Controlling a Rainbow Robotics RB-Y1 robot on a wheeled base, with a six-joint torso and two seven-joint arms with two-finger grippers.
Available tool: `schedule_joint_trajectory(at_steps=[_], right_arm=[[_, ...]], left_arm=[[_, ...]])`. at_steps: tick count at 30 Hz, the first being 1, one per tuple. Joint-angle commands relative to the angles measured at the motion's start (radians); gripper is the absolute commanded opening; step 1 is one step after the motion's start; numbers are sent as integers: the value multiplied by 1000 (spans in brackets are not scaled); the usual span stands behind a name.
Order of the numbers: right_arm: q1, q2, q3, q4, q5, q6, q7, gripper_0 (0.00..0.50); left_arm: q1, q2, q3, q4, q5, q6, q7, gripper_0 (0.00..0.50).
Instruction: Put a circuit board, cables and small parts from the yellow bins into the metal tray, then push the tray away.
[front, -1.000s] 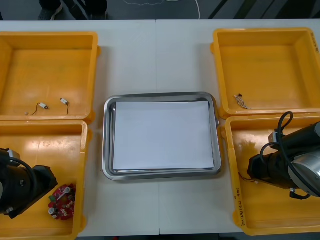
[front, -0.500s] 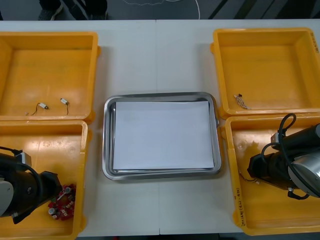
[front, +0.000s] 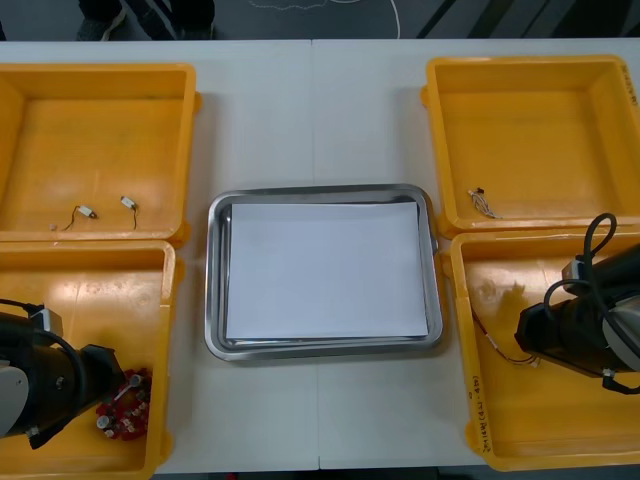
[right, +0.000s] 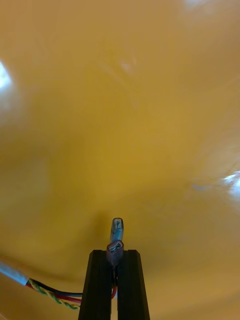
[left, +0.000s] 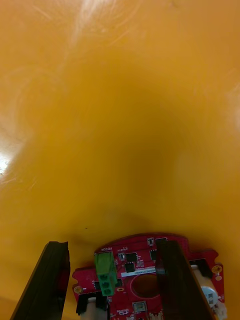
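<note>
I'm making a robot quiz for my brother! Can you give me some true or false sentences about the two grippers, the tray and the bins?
1. The left gripper is open, with one finger left of the round red circuit board and the other over it. True.
2. The right gripper is open and holds nothing. False: it is shut on the end of the red and yellow cable.
3. A circuit board lies in the metal tray. False: its white inside is bare.
4. The far left yellow bin holds small metal parts. True.
</note>
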Motion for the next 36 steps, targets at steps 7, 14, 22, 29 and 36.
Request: schedule_joint_trajectory(at_steps=[7, 14, 22, 29, 36], right_arm=[[28, -81, -214, -48, -123, 71, 264, 0], [65, -106, -246, -9, -126, 37, 375, 0], [139, -146, -246, 69, -149, -108, 473, 0], [159, -146, -239, 113, -157, -174, 491, 0], [160, -146, -235, 116, -161, -177, 508, 76]], left_arm=[[58, -9, -25, -8, 11, -29, -19, 500], [59, -9, -36, -8, 2, -31, -21, 493], [65, -9, -41, -8, 0, -43, -28, 209], [68, -9, -41, -8, 2, -41, -37, 0], [62, -9, -22, -11, 8, -41, -45, 0]])
